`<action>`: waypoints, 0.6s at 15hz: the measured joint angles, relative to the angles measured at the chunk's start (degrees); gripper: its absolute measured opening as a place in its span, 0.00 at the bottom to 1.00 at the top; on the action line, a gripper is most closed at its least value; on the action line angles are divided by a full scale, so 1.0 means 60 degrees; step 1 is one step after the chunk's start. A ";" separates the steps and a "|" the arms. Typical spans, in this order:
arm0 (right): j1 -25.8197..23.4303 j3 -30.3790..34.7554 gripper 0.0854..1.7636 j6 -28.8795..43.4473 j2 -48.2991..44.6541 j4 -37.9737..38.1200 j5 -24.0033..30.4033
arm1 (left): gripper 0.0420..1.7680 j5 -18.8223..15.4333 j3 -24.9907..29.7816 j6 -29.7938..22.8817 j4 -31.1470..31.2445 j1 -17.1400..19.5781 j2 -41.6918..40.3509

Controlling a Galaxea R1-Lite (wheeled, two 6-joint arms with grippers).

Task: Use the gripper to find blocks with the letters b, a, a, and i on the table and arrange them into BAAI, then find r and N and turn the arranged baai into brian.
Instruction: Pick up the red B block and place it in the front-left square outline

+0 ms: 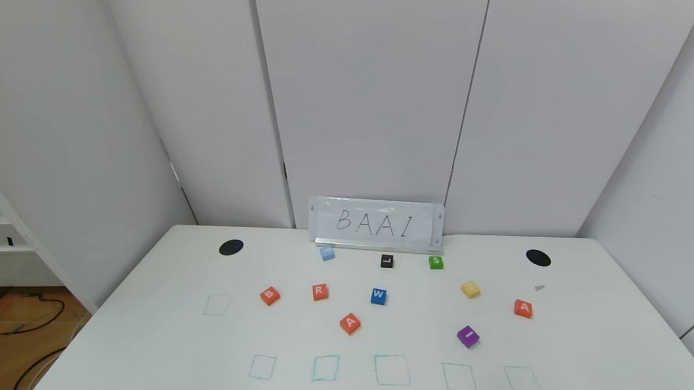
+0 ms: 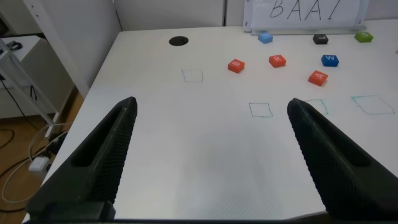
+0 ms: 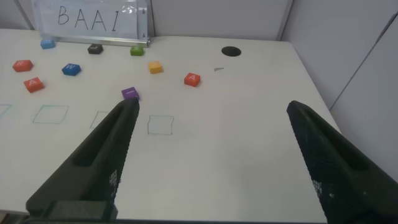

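Blocks (image 1: 350,323) lie scattered mid-surface (image 1: 146,338), well ahead of your hands. Left hand (image 2: 211,162) and right hand (image 3: 208,165) hang spread, empty, over the near edge. R (image 1: 320,291) sits beside B.

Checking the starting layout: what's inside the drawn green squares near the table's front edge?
Nothing: the five front squares show only bare table. All blocks lie beyond them, none covered.
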 joint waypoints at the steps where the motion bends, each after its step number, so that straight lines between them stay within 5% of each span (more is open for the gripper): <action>1: 0.0000 0.0000 0.97 0.0000 0.0000 0.0000 0.0004 | 0.97 0.0000 0.0002 0.0004 0.0000 0.0000 0.0000; 9: 0.0000 -0.0035 0.97 -0.0030 0.0000 0.0030 0.0018 | 0.97 -0.0035 -0.0085 -0.0030 -0.0191 0.0016 0.0000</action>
